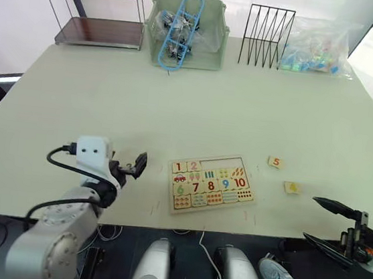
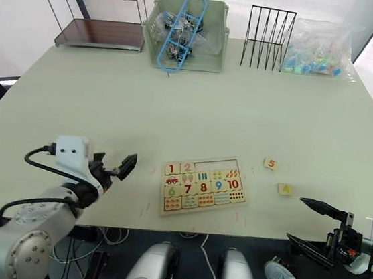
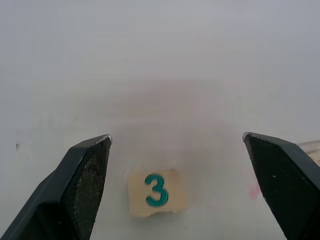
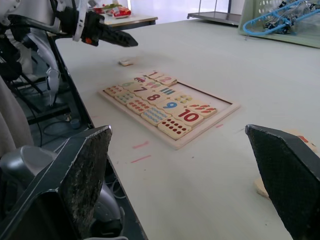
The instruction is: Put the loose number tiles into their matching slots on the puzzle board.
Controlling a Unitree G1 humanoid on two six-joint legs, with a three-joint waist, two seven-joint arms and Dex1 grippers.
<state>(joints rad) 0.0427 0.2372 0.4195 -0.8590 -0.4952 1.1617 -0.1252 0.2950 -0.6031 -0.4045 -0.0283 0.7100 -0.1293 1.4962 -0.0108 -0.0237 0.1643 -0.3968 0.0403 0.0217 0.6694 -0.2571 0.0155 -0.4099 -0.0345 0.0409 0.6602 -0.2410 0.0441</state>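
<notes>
The puzzle board lies near the table's front edge, with tiles 1 and 2 seated in its top row. The slots beside them are bare. A loose green 3 tile lies on the table between the spread fingers of my left gripper, which hovers open just left of the board. Loose tile 5 and the yellow 4 tile lie right of the board. My right gripper is open and holds nothing, at the front edge right of those tiles.
Along the far edge stand a wire shelf rack, a green bin holding a blue frame, a black wire rack and a plastic bag of parts. The table's front edge runs just below the board.
</notes>
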